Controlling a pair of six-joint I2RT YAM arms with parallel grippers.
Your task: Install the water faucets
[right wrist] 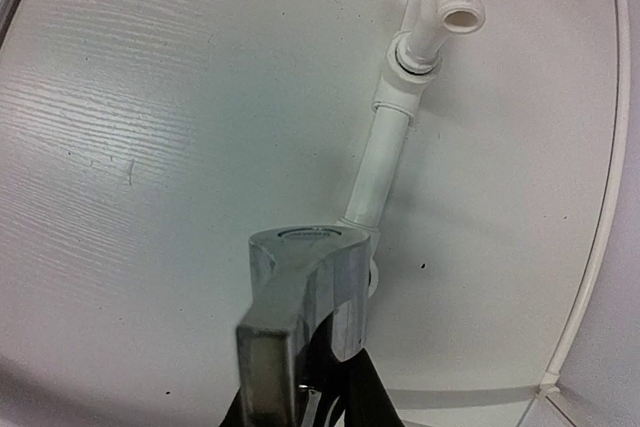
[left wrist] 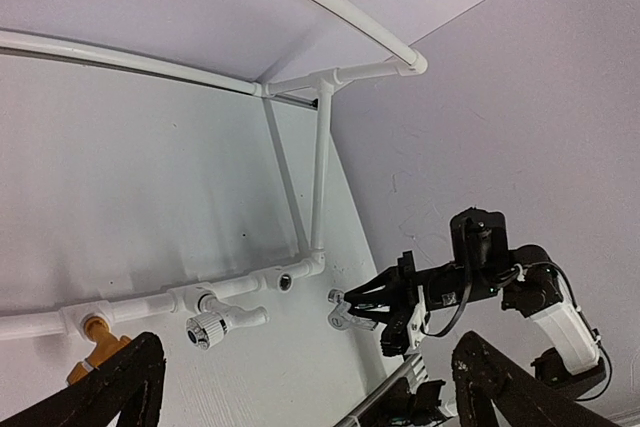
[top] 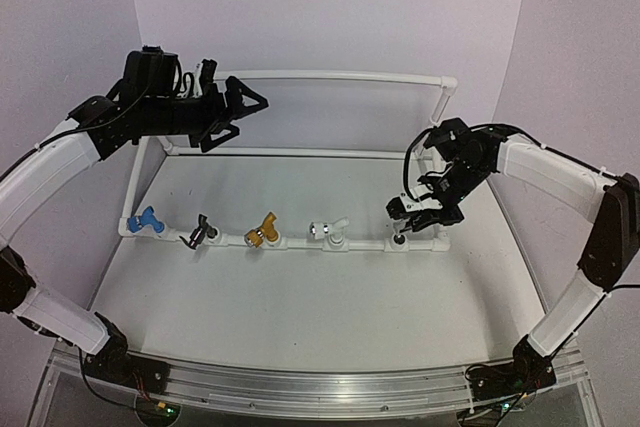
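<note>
Water faucets belong on the white pipe frame (top: 320, 74), the largest thing standing on the table (top: 300, 307), so we begin there. Its front rail runs across the middle of the overhead view, with a taller back rail behind.

Next in size come our two arms. Our left gripper (top: 240, 112) hangs high above the frame's back left corner, fingers spread wide and carrying nothing, well apart from the work. Our right gripper (top: 412, 215) sits low at the right end of the front rail, fingers pinching the silver faucet (right wrist: 300, 287).

Four are already seated along that rail, left to right: blue faucet (top: 146, 220), black faucet (top: 203, 231), gold faucet (top: 264, 230), white faucet (top: 330, 230). The fifth, the silver one, hovers just above the open socket (left wrist: 286, 281) at the rail's right end. It is near the socket but, as far as we can tell, not yet entered.

We judge the risks to be these. If the stem meets the socket tilted, it may jam on the rim rather than slide in. Pushing hard could shove the frame, which looks light, along the table. The smooth metal body could also twist or slip in our grip, and a drop would send it rolling away from the socket.
</note>
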